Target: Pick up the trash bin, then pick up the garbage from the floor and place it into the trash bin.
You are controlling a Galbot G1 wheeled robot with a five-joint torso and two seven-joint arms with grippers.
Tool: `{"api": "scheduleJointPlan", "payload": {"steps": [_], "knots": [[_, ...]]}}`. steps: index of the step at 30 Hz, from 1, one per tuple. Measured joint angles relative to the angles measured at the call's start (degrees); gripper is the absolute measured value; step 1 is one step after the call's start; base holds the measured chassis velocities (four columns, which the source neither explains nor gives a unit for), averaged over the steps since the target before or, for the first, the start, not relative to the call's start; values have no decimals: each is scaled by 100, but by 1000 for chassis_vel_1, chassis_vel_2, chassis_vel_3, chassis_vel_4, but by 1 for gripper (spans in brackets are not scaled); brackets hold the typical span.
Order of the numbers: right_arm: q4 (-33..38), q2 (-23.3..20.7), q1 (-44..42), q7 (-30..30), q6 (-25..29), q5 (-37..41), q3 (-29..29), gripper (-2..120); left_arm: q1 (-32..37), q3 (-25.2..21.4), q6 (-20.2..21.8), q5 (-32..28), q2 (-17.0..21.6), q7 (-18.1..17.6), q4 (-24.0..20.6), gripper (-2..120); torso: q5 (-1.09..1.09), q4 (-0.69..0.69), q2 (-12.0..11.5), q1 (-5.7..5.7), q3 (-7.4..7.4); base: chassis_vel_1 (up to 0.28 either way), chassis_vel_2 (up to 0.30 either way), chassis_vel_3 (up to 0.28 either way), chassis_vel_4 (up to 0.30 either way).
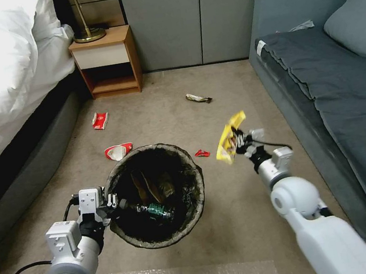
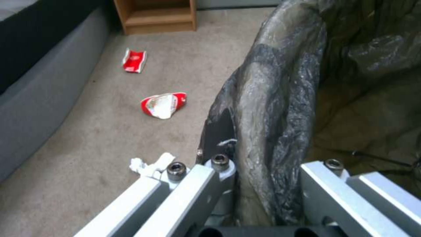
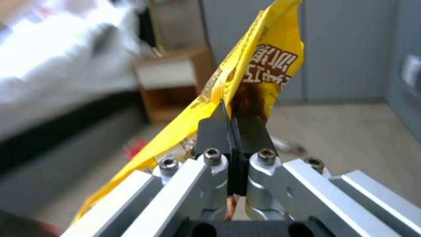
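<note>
Clearly the biggest thing at stake is the trash bin (image 1: 155, 195), held up off the carpet (image 1: 234, 222) by the left gripper (image 1: 112, 205), whose jaws are clamped across the lined rim on the robot's left side. In the left wrist view one finger (image 2: 219, 144) presses the outside of the bag liner (image 2: 272, 108) while the other sits inside. It is a one-sided hold on slippery plastic film, so the likely failure is the bin tipping or sliding in the grip and spilling the green-labelled bottle (image 1: 155, 209) and the brown wrappers (image 1: 154, 186) already inside.

Next comes the yellow snack wrapper (image 1: 229, 141), pinched between the closed jaws of the right gripper (image 1: 239, 142), in the air to the right of the bin and clear of its rim. The right wrist view shows the fingertips (image 3: 212, 130) biting only a narrow part of the wrapper (image 3: 259, 65) (most of it stands free above and trails below). Released short of the opening, it could flutter back to the floor; a light, floppy sheet may also cling to a finger.

Smaller litter lies on the carpet: two red-and-white packages (image 1: 100, 120) (image 1: 118, 151), a crumpled silvery wrapper (image 1: 198, 98), a red scrap (image 1: 202, 154) just beside the bin, and a white paper wad (image 2: 147, 164). The scrap looks the hardest to grip.
</note>
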Motion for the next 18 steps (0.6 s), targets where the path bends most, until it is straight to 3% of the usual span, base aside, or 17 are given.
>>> {"api": "scheduleJointPlan", "payload": {"steps": [1,7,10,18], "knots": [[394,-81,-61,-1,-121,206,-2,0,-9,10,2,1,0,0,0,1,1,0,0,0,0,0,0,0,0],[1144,-231,-185,-54,-217,584,-165,0,-37,38,11,1,-2,0,0,1,1,0,0,0,0,0,0,0,0],[1656,-289,-332,-360,-330,736,-373,0,-46,57,18,2,0,0,0,1,1,0,0,0,0,0,0,0,0],[1903,-527,-527,-924,-374,342,-904,0,-50,124,39,-1,-1,-1,0,1,0,0,0,0,0,0,0,0,0]]}}
